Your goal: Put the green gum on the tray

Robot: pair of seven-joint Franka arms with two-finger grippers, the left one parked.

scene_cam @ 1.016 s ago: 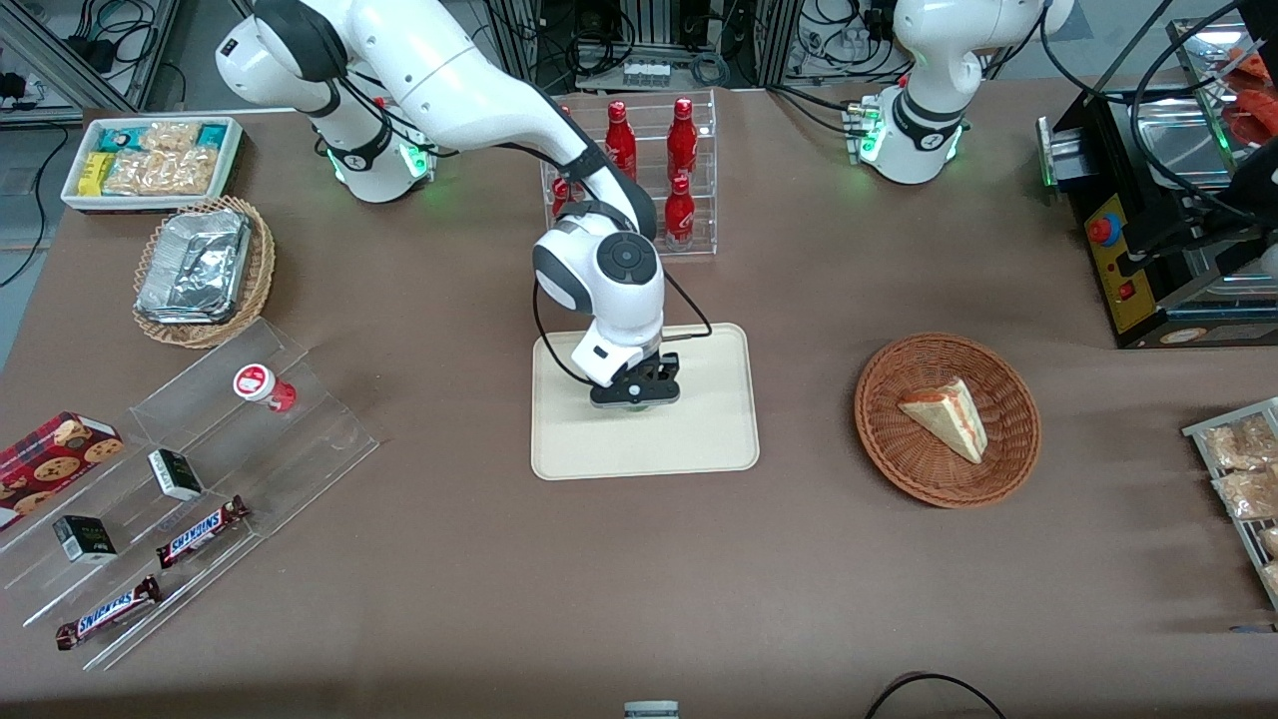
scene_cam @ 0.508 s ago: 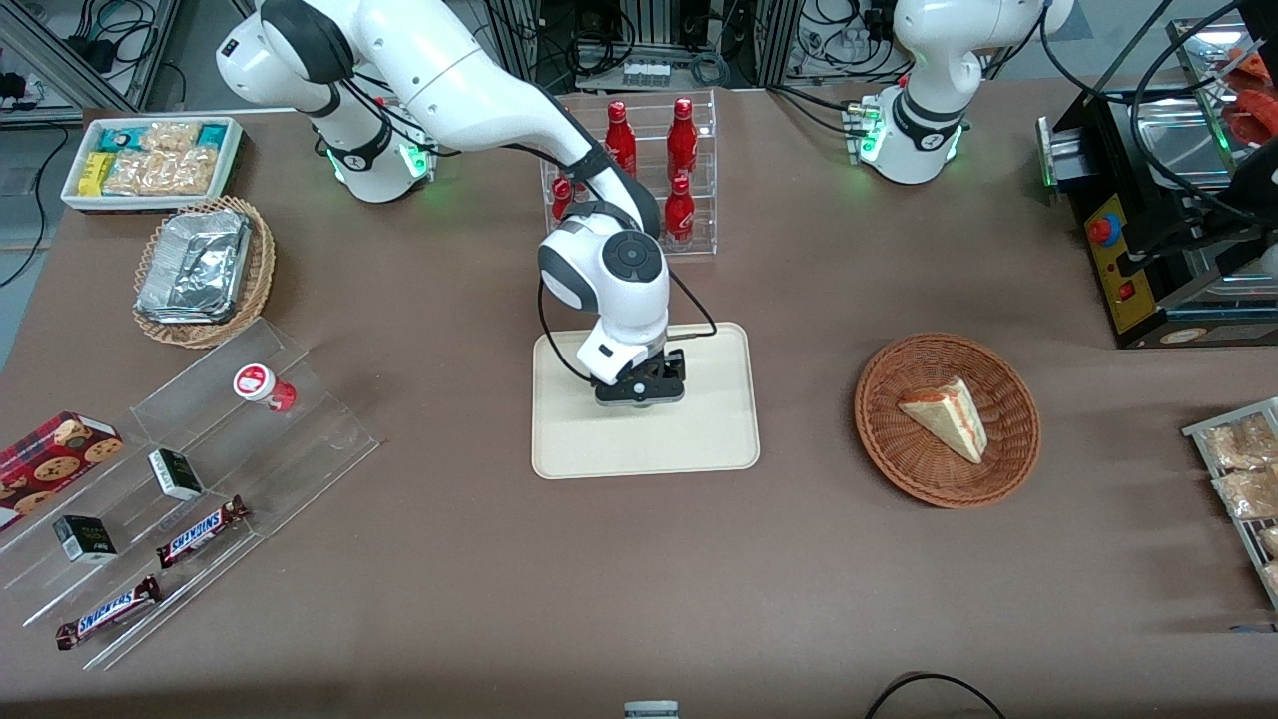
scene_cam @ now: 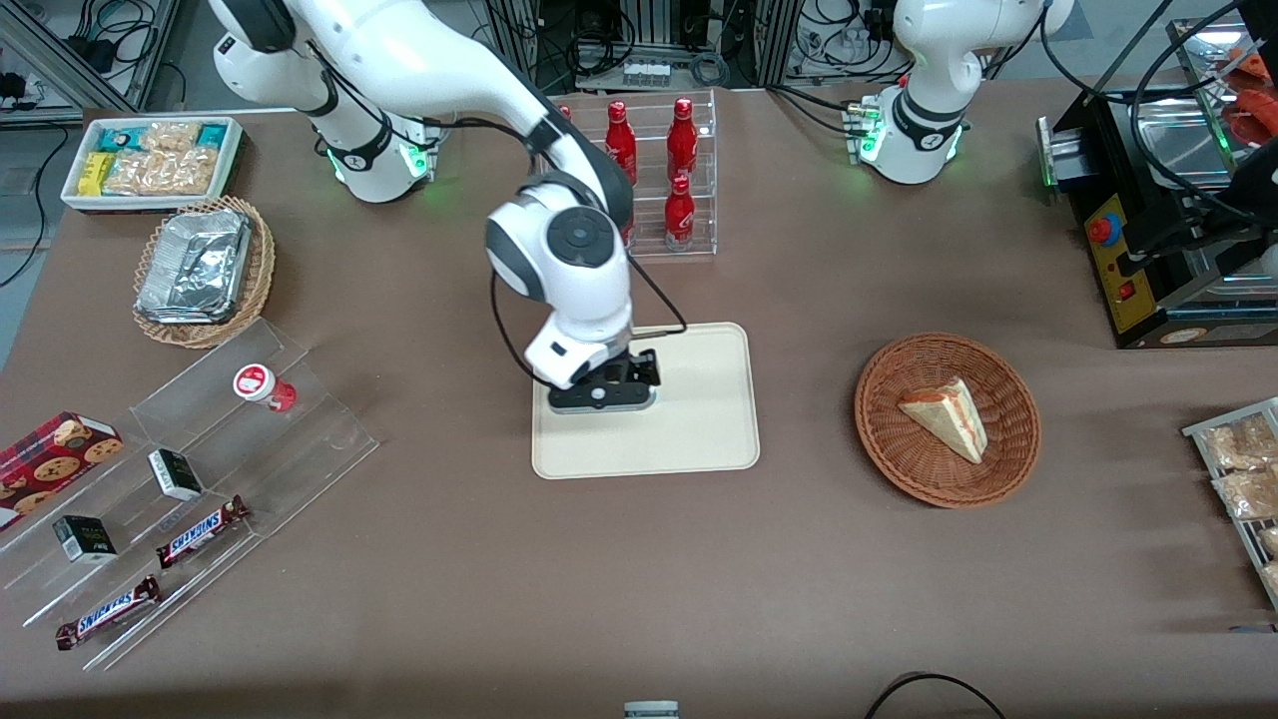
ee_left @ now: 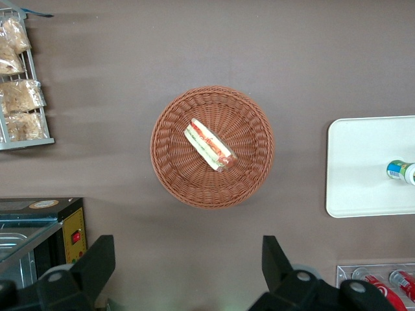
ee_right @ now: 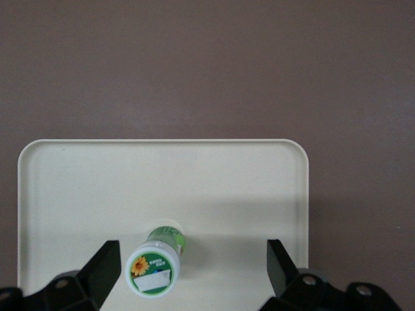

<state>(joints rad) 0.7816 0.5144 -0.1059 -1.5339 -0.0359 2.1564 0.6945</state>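
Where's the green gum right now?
The green gum stands upright on the tray, lid up. The open gripper hangs above it, not touching; in the front view the arm hides the gum.

A brown-covered table (scene_cam: 419,559) fills nearly the whole front view, its surface matte and evenly lit from above, with soft shadows under whatever stands on it. Along the table's edge farthest from the front camera runs a strip of grey floor (scene_cam: 30,215) and a clutter of black cables (scene_cam: 689,40) among aluminium frame posts (scene_cam: 60,50). At the parked arm's end of the table a black machine (scene_cam: 1148,250) with a yellow panel and red buttons sits at the corner, with a shiny metal top.
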